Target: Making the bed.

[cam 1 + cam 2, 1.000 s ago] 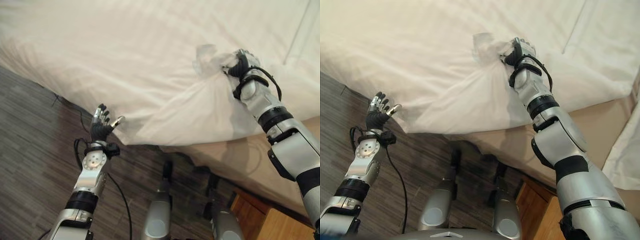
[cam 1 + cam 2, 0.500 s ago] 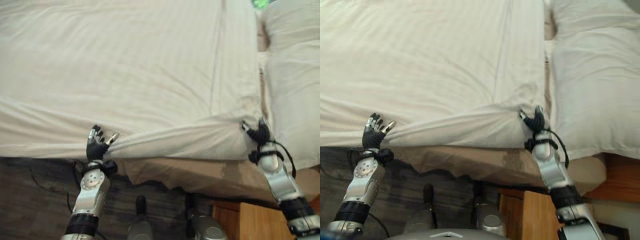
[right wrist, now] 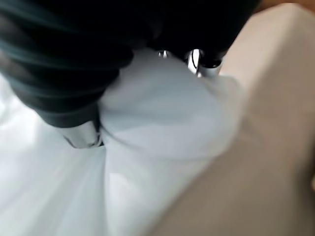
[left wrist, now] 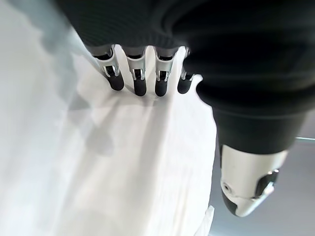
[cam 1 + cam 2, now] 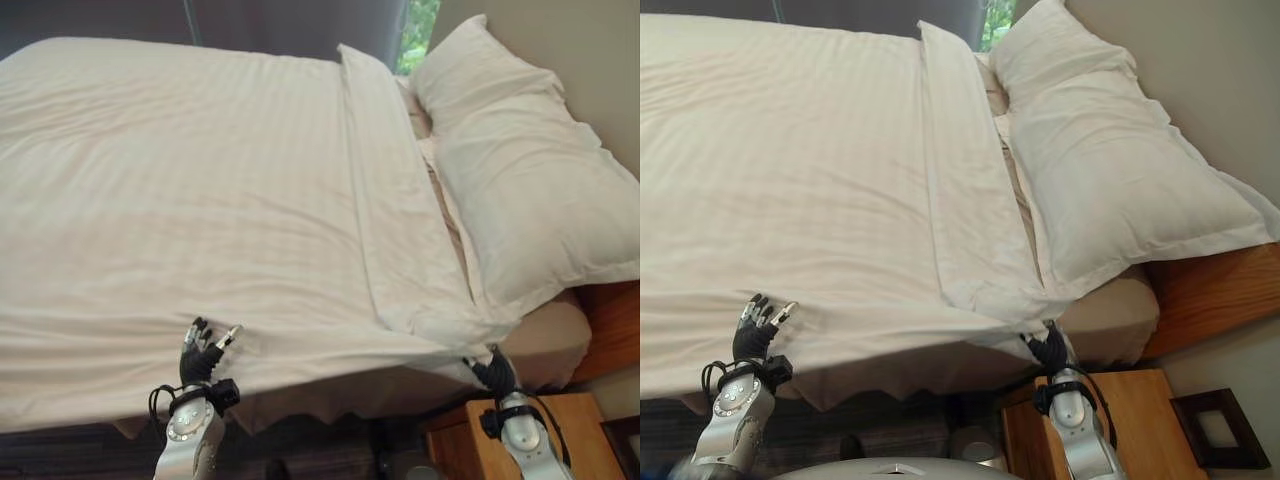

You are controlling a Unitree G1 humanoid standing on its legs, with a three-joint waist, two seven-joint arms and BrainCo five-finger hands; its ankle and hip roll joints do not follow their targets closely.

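White duvet [image 5: 200, 200] spread over bed, folded-back band near pillows [image 5: 520, 190]. Right hand [image 5: 1049, 350] clenched on duvet's near corner by wooden nightstand [image 5: 1140, 420]. Left hand [image 5: 203, 355] at near edge, fingers straight, released, against cloth.

wooden nightstand [image 5: 1110, 420] crowds the bed corner; pillow [image 5: 520, 200] blocks the head end.

The left hand [image 5: 201, 358] is held up low on the left, fingers [image 4: 138, 81] straight and thumb apart. The right hand [image 5: 1048, 351] is raised low on the right, fingers curled tight.
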